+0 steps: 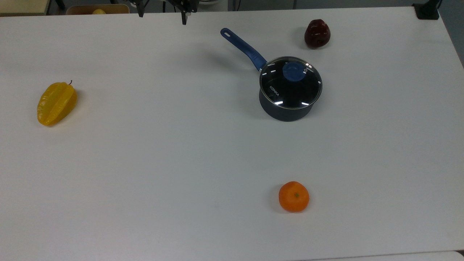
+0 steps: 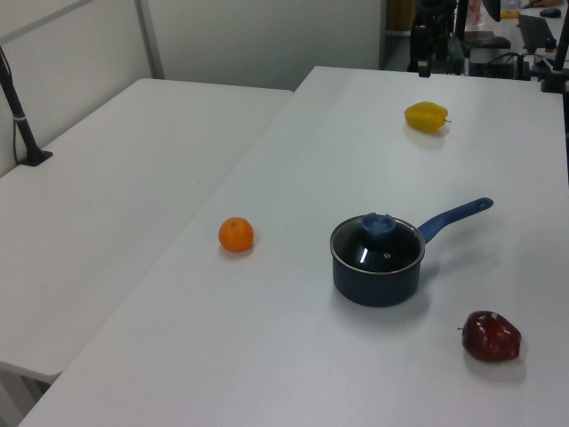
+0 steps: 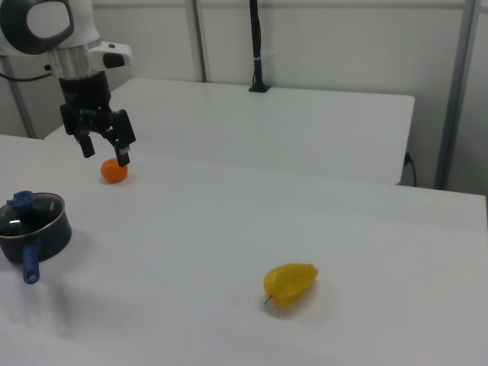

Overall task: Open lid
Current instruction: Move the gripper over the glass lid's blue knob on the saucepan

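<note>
The pincer (image 3: 104, 151) hangs in the air with its 2 fingers spread apart, holding nothing. The lid (image 3: 23, 213) sits on the saucepan (image 3: 34, 236), below the pincer toward the right view's left.

On the counter (image 1: 145, 163): one saucepan (image 1: 286, 107), capped by one lid (image 1: 290, 82). Three fruits: one orange (image 1: 294, 196) toward the near edge in the top view, one yellow starfruit (image 1: 56, 103) toward the top view's left edge, one dark red apple (image 1: 317, 33) by the far edge. One end effector (image 3: 105, 151), fingers spread.
</note>
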